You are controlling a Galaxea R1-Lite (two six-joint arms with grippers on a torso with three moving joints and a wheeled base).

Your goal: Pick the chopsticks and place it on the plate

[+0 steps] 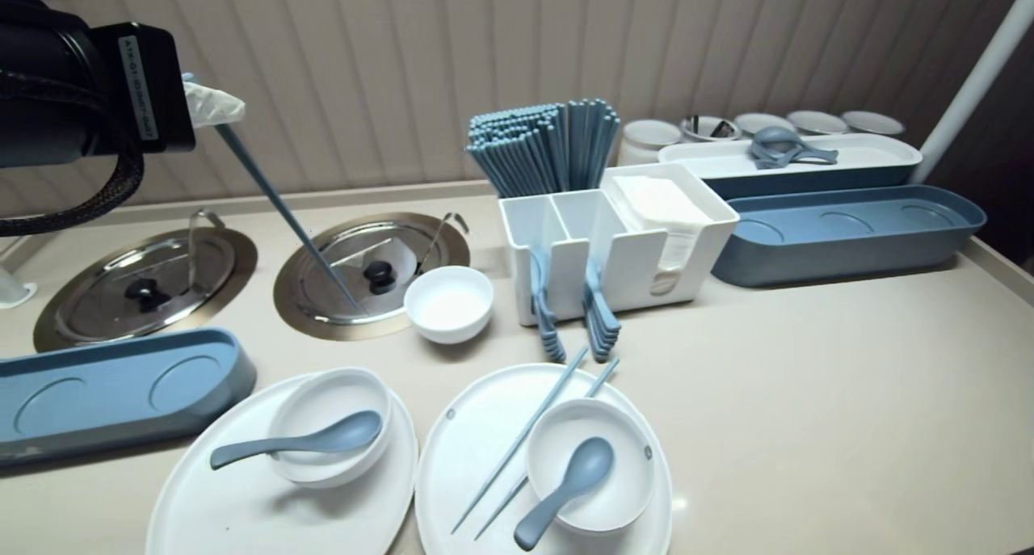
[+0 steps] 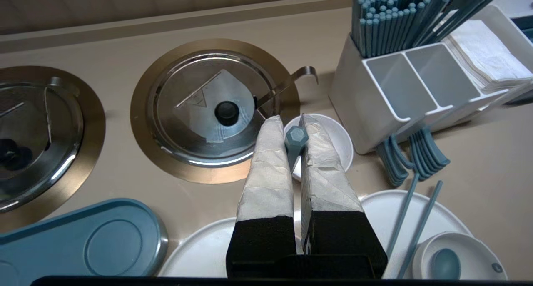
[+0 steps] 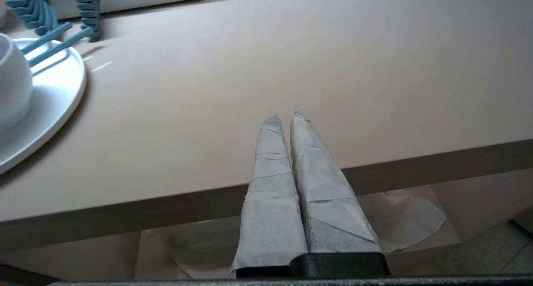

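My left gripper hangs high at the far left, above the counter, shut on one blue chopstick. The stick slants down toward the steel lid. From the left wrist, the chopstick's hexagonal end sits pinched between the paper-wrapped fingers, over the small white bowl. The left plate carries a bowl and a blue spoon. On the right plate are a bowl, a spoon and a pair of chopsticks. My right gripper is shut and empty at the counter's front edge.
A white organizer holds many blue chopsticks, napkins and hanging spoons. A second steel lid lies far left. Blue trays sit at front left and back right. Bare counter spreads to the right.
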